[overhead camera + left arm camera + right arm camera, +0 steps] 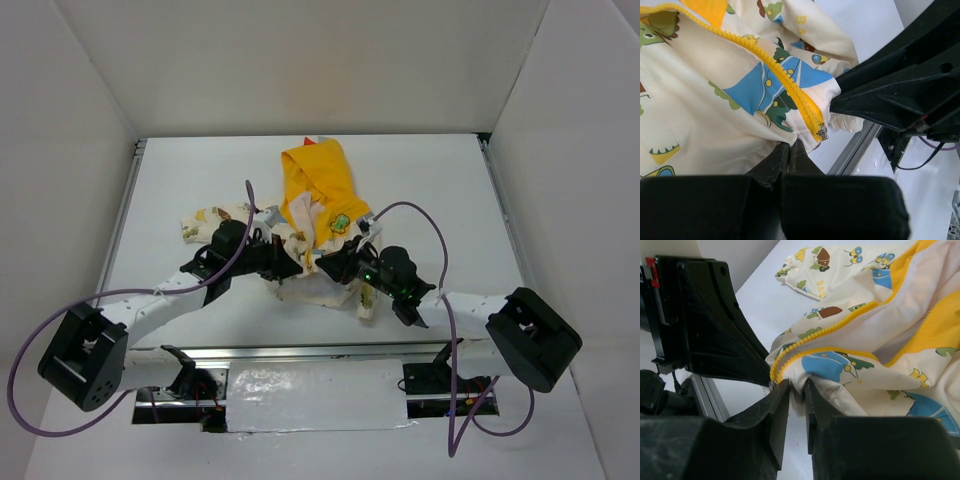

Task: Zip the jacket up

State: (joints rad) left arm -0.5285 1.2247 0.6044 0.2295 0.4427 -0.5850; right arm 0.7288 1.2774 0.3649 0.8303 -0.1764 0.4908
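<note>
Cream jacket on desk: left pincer clamps its hem beside the zipper; right pincer stands slightly parted around a fold.

Matt cloth, shiny metal
The jacket is soft matt cloth (lightly creased); its zipper has plastic-looking teeth and a shiny metal slider.

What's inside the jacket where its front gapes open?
Whitish lining shows inside the jacket, edged by yellow zipper teeth. Deeper in, folds of cream fabric cover the rest, so nothing more can be seen there.
</note>
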